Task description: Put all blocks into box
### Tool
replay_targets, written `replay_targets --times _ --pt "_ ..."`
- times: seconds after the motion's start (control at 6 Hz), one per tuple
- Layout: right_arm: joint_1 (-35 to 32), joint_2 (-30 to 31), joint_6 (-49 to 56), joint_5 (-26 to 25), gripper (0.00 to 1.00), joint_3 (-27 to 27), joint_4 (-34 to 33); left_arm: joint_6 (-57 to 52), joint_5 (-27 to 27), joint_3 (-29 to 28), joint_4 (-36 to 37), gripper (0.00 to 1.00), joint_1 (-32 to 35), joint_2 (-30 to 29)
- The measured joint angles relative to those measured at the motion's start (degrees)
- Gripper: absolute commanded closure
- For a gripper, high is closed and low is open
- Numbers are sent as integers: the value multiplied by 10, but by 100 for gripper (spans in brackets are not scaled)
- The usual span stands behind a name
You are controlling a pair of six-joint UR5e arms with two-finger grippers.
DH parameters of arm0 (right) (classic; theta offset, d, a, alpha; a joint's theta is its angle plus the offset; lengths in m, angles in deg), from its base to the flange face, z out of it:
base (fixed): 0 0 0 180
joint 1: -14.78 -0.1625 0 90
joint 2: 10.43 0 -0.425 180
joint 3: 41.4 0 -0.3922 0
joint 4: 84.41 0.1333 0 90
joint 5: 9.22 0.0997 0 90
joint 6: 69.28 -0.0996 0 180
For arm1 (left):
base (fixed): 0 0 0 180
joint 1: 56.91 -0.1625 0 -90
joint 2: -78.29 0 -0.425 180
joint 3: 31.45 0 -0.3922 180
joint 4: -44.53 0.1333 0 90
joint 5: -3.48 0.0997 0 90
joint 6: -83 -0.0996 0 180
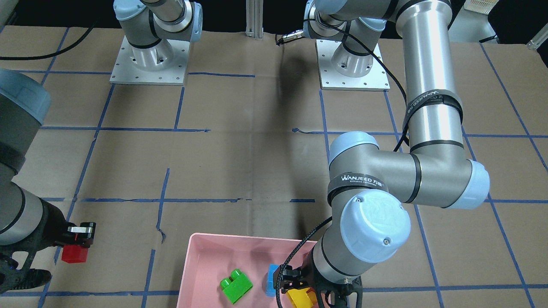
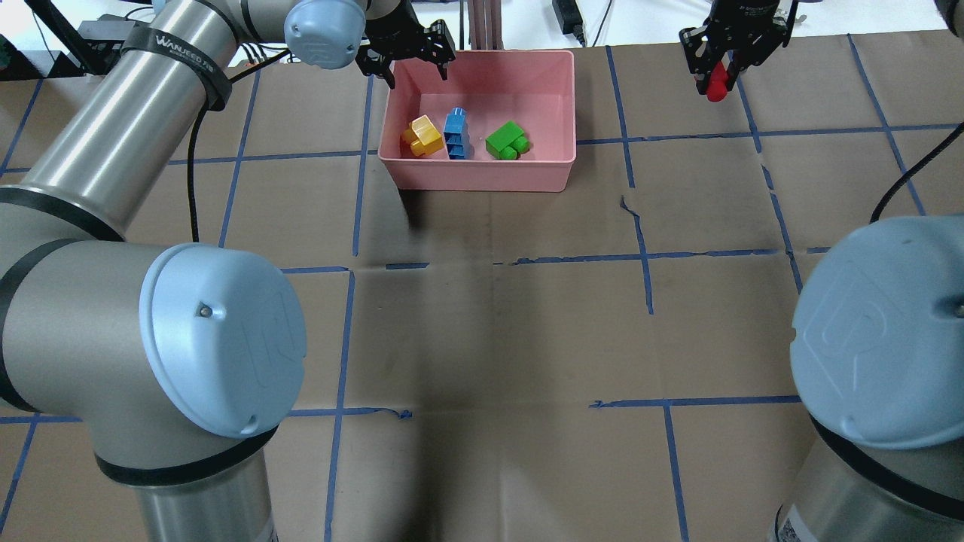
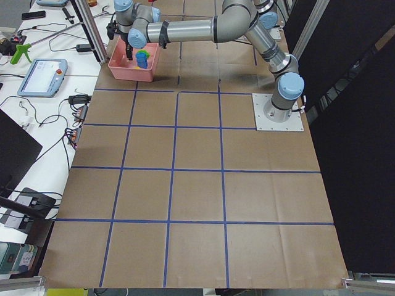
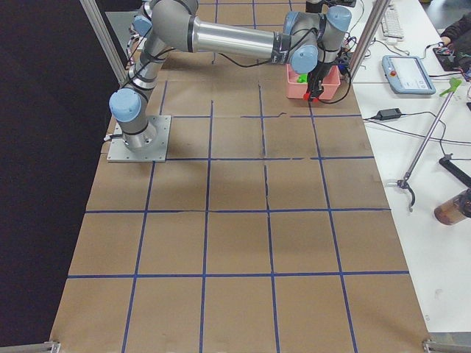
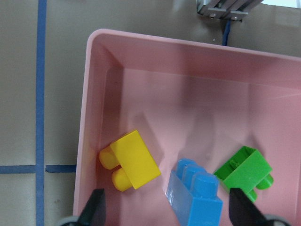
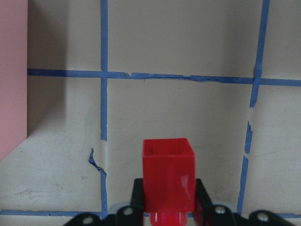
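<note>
The pink box point(image 2: 527, 68) stands at the table's far edge and holds the yellow block point(image 2: 422, 135), the light blue block point(image 2: 456, 135) and the green block point(image 2: 506, 141). My left gripper point(image 2: 410, 56) hangs open and empty over the box's left end. In the left wrist view its fingertips point(image 5: 96, 207) flank the yellow block point(image 5: 131, 162) and the blue block point(image 5: 195, 190), with the green block point(image 5: 242, 172) beside them. My right gripper point(image 2: 719, 75) is shut on the small red block point(image 6: 168, 181), above the paper to the right of the box point(image 6: 11, 70).
Brown paper with a blue tape grid point(image 2: 640, 256) covers the table. Both arm bases point(image 1: 147, 60) sit on metal plates at the robot's side. An aluminium post point(image 2: 482, 22) stands just behind the box. A side bench holds tablets point(image 3: 43, 74) and cables.
</note>
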Motion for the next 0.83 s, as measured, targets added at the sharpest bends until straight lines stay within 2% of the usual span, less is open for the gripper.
replay_targets --times 0.17,0.5,0.67,0.83 --pt "-15 -1 -28 3 82 0 -3 -69 7 38 -22 7 -15 49" --pt "-84 -24 -140 6 82 -29 -14 -102 16 179 -41 7 -52 188" --pt "-122 -60 -199 7 82 -74 -16 -104 34 249 -45 7 -60 254" --pt "-153 -104 -251 12 81 -122 -18 -105 65 286 -78 7 -68 299"
